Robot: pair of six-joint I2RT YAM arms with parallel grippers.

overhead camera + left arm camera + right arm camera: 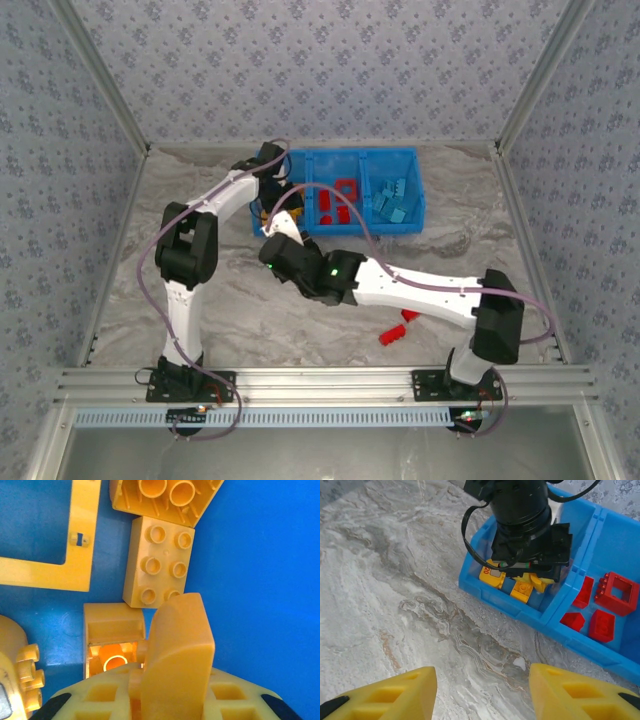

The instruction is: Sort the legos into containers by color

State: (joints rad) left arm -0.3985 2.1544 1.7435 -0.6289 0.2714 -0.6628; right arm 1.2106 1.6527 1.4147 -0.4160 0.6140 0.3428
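The blue bin [350,153] stands at the back of the table with three containers side by side. My left gripper [271,203] reaches down into the left container [260,580], shut on a sloped yellow lego [176,650]. Around it lie a yellow six-stud brick [157,562], a yellow frame [80,535] and a hollow yellow brick [114,630]. Red legos [338,200] fill the middle container and light blue legos [392,200] the right one. My right gripper [482,690] hovers open and empty over the marble in front of the bin's left corner [495,592].
Two red legos [392,333] [410,315] lie on the table near the right arm's elbow. The left arm's wrist [525,525] stands over the yellow container. Metal rails border the table at the sides and front.
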